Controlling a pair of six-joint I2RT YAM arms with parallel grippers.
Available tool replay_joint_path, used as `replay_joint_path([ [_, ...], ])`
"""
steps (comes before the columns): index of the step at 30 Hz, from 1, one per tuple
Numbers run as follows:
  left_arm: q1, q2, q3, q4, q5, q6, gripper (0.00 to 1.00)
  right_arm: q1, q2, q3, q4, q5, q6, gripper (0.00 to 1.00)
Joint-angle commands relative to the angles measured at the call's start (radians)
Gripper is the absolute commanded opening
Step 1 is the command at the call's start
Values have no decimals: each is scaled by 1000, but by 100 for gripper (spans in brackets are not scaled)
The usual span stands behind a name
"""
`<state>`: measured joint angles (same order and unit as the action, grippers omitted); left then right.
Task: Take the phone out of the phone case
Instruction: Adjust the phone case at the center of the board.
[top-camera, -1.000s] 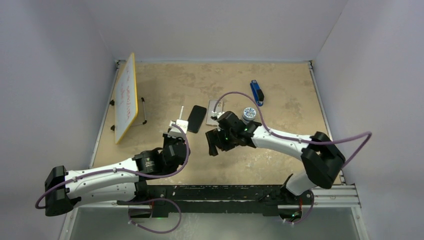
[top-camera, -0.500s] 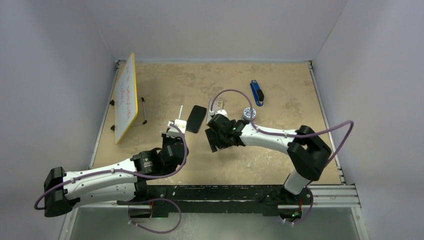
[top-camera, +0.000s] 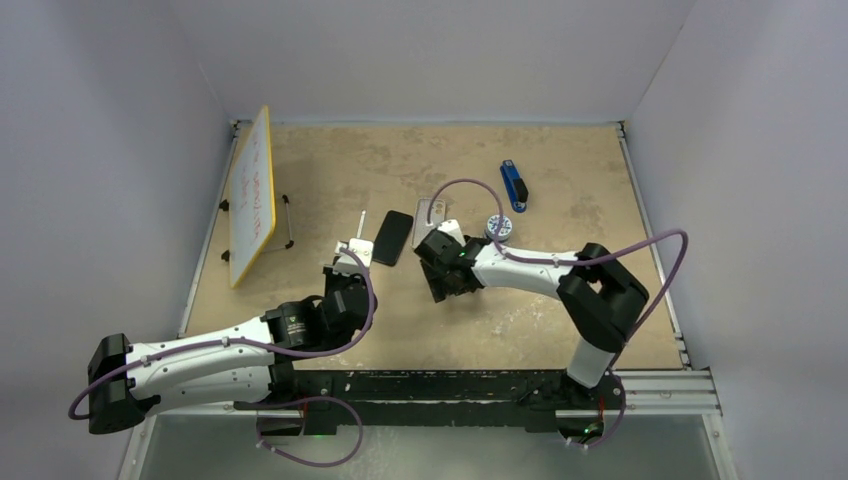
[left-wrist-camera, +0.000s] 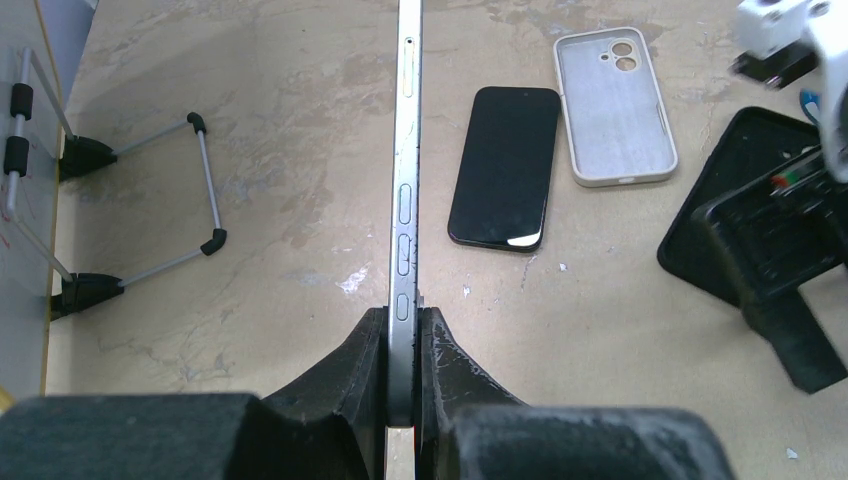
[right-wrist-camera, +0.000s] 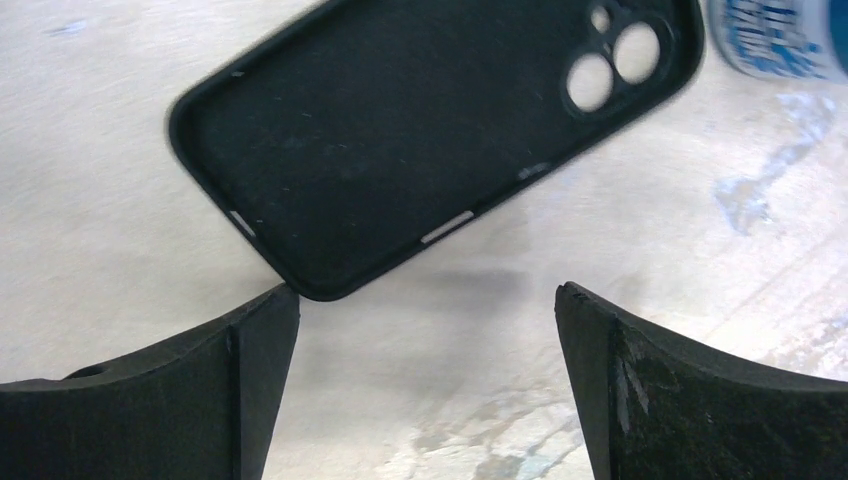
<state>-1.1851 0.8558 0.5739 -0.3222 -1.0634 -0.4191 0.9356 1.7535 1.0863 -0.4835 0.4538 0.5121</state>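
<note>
My left gripper (left-wrist-camera: 403, 320) is shut on a silver phone (left-wrist-camera: 407, 150), held edge-on and upright above the table; from above the phone (top-camera: 358, 246) shows as a pale sliver at the gripper (top-camera: 351, 262). A black phone case (right-wrist-camera: 430, 140) lies empty on the table, inside facing up. My right gripper (right-wrist-camera: 428, 295) hovers open just over its near corner, with nothing between the fingers. In the left wrist view that case (left-wrist-camera: 745, 165) sits partly under the right gripper (left-wrist-camera: 790, 270).
A black phone (top-camera: 393, 237) lies face up beside an empty beige case (top-camera: 431, 212). A blue-and-white round tin (top-camera: 497, 227) and a blue stapler (top-camera: 513, 185) sit further back right. A whiteboard on a wire stand (top-camera: 252, 195) occupies the left side.
The right arm has folded in to the left and its open gripper has shifted slightly toward the back. The left arm and its phone have not moved.
</note>
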Motion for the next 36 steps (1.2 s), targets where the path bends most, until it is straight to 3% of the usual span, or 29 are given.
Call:
replay_joint_path([
  [1,4,-15,0,55,-40,-7,0,-105,-80,-85,30,-28,3,99],
  [9,4,-12,0,57,-41,-7,0,-199,-158,-144,95,-87,-7,99],
  [18,3,-12,0,59,-38,-6,0,-288,-251,-289,378,-444,82,98],
  [28,5,-12,-3,64,-38,-4,0,-356,-133,-256,589,-488,159,98],
  [36,4,-7,-5,69,-38,0,0,-396,23,-74,616,-473,98,98],
])
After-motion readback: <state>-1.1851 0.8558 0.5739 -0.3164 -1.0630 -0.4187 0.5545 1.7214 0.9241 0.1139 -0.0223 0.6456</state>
